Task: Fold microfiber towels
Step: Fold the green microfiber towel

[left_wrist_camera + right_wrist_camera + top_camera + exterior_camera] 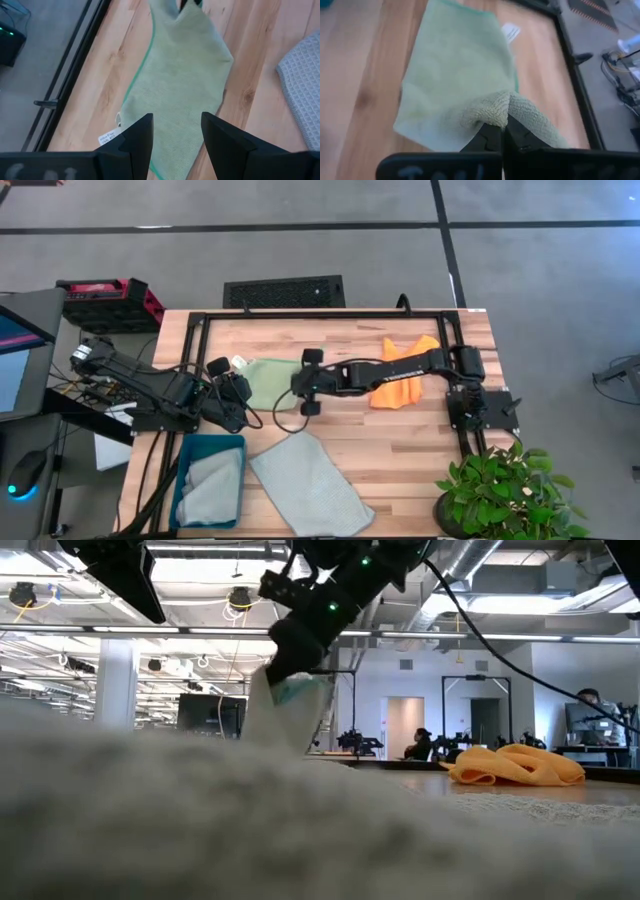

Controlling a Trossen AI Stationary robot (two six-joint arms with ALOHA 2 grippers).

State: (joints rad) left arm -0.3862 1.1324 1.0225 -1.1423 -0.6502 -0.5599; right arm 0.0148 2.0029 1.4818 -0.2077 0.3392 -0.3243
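Fingers of the right gripper pinch tight on one edge of the green towel, lifting it off the table near the middle. Opposite, the left gripper hovers over the towel's other end, fingers spread, holding nothing. Looks like the first fold is under way. Next, I'd say: carry that edge across and lay it flat. Orange towel waits behind; a grey towel lies in front.

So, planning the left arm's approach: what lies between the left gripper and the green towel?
Nothing: in the left wrist view the open left gripper hangs directly over the green towel, whose far edge the right gripper pinches.
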